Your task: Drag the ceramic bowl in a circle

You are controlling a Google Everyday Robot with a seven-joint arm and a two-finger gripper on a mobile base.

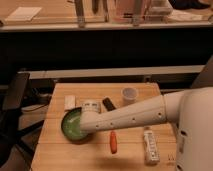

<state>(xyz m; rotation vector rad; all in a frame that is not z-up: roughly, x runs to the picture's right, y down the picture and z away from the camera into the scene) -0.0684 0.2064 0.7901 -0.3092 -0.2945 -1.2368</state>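
A green ceramic bowl [71,125] sits on the left part of the wooden table [55,155]. My white arm reaches from the right across the table, and its end covers the bowl's right side. My gripper [85,124] is at the bowl's right rim, hidden behind the arm's wrist.
A white cup [129,95] stands at the back right. A black object [108,104] lies behind the bowl. A white card [69,102] lies at the back left. An orange carrot [114,141] and a white bottle [150,145] lie in front. A black chair [15,95] stands left.
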